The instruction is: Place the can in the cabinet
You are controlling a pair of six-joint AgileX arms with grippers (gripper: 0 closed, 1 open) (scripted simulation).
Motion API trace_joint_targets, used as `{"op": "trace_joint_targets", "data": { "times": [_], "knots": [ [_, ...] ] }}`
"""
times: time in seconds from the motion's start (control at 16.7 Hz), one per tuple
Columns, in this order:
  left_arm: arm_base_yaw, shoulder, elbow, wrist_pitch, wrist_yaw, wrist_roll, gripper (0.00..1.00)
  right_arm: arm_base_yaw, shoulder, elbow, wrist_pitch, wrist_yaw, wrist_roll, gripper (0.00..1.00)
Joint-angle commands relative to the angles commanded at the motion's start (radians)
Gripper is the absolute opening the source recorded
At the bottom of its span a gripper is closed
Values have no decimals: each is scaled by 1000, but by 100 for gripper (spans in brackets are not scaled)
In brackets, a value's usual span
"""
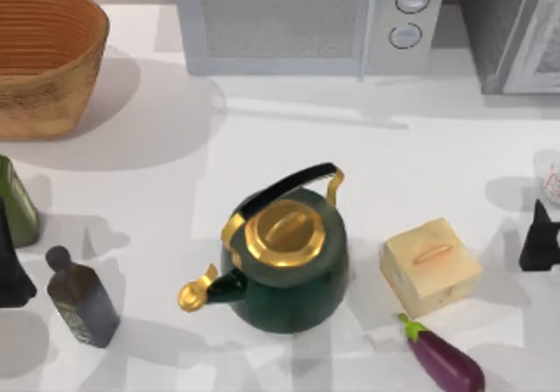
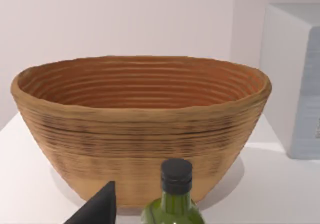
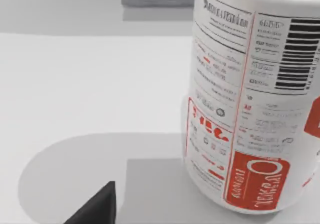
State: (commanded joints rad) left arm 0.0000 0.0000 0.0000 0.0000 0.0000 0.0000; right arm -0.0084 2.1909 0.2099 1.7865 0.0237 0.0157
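The can (image 1: 549,173) is small and white with red marks and stands upright at the table's right edge. In the right wrist view the can (image 3: 250,99) looms close, with a barcode and red print. My right gripper (image 1: 540,234) sits just in front of it, open and apart from it; one dark fingertip (image 3: 97,206) shows beside the can. The cabinet (image 1: 512,33), dark-grey and speckled with a lighter door panel, stands at the back right, behind the can. My left gripper (image 1: 7,274) is parked at the left edge, open, one fingertip (image 2: 97,209) showing.
A green kettle (image 1: 284,265) with gold trim fills the middle. A tan box (image 1: 429,265) and an eggplant (image 1: 442,357) lie left of my right gripper. The microwave (image 1: 297,20) is at the back, a wicker basket (image 1: 44,59) back left, a green bottle (image 1: 13,204) and a dark bottle (image 1: 83,300) at left.
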Motion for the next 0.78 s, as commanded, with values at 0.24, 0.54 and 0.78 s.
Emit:
{"op": "trace_joint_targets", "data": {
  "times": [0.24, 0.54, 0.78],
  "knots": [
    [0, 0, 0, 0, 0, 0, 100, 7, 57, -3, -23, 1, 1, 100],
    [0, 0, 0, 0, 0, 0, 100, 5, 32, 53, -20, 4, 1, 100],
    [0, 0, 0, 0, 0, 0, 100, 2, 36, 98, -62, 3, 0, 100]
  ]
}}
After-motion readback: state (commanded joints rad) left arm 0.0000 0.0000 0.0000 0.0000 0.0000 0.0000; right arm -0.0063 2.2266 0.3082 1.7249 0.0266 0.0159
